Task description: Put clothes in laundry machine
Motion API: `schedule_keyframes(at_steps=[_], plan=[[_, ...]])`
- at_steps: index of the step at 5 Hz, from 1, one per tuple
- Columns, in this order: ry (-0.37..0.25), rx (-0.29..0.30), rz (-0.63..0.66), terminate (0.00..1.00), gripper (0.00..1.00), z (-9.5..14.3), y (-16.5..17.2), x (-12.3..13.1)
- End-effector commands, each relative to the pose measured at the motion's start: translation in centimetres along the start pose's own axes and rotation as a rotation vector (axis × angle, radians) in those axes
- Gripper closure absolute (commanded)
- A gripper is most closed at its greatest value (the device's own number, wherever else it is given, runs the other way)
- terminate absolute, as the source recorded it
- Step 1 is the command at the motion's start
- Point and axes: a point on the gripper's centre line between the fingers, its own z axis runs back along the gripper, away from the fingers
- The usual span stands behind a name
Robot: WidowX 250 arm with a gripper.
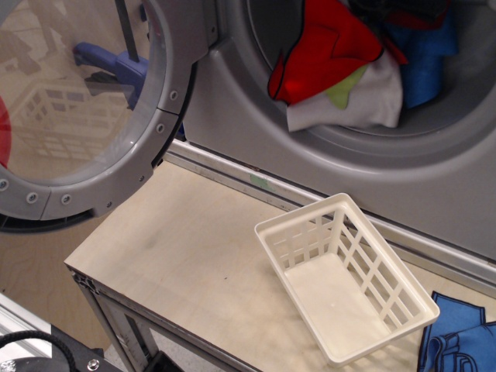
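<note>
Observation.image view, plywood table (178, 248), lattice basket (349, 287)

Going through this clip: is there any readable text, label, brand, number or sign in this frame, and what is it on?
None can be read.
Laundry machine: no brand or label shows on its grey front or on the door.
Small greenish mark on the metal sill: too small and blurred to read.
White basket, the clothes and the blue fabric: no visible print.

Clothes (341, 70) in laundry machine (232, 108) drum, basket (345, 291) on table (178, 248) below
</note>
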Motion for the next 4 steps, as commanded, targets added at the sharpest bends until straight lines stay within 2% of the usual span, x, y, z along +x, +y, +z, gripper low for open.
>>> schedule_keyframes(at_steps=[1, 2, 4], plan=[[-0.045, 0.043, 0.058, 0.00, 1.00, -0.6, 1.4, 1.1], [-0.040, 0.021, 0.090, 0.00, 0.00, 0.8, 1.5, 0.9], [0.016, -0.076, 0.080, 0.00, 0.00, 3.7, 1.9, -0.6]])
